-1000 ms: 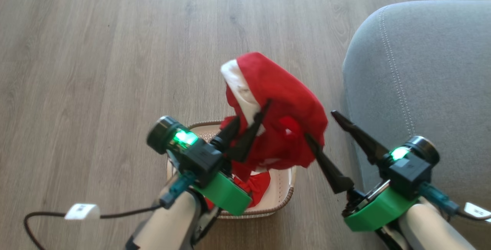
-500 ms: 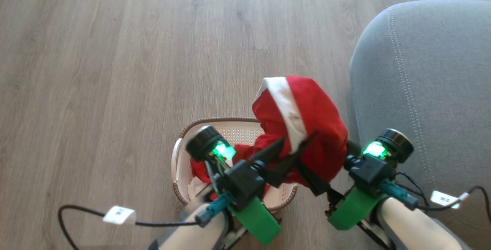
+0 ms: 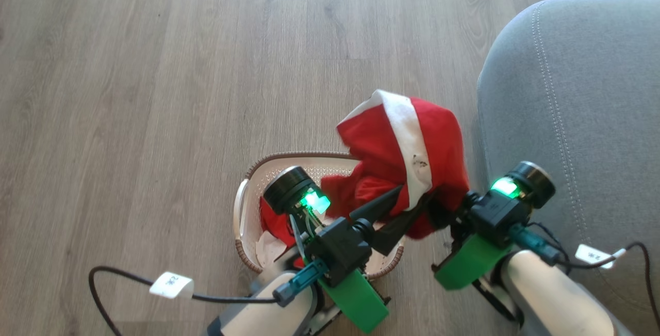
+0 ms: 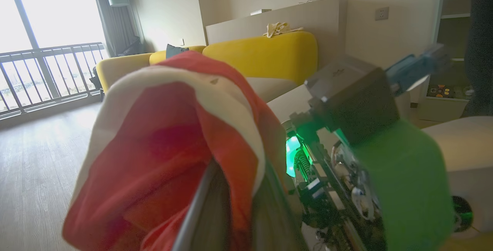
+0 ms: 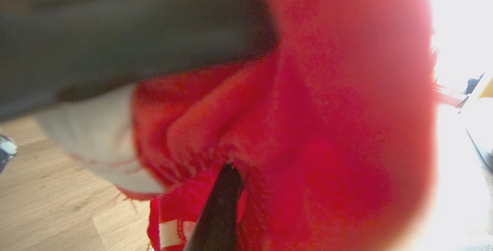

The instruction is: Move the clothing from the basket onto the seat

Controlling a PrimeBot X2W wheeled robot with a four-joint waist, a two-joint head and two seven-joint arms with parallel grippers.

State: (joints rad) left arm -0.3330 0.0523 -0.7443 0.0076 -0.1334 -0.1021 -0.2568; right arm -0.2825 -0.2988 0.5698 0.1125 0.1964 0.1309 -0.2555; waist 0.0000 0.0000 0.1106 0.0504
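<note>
seat [image 3: 582, 94]: light grey upholstery, rounded corner toward the far left, line of pale double stitching along the edge, at the right.
basket [image 3: 273, 168]: cream, perforated walls, brown woven-look rim, upright, near and centre, left of the seat.
lifted clothing [image 3: 392, 145]: bright red with a white band over the top, bunched into a hump, raised above the basket's far right corner, close beside the seat.
clothing in basket [image 3: 272, 221]: red and white, crumpled low at the near left.
</note>
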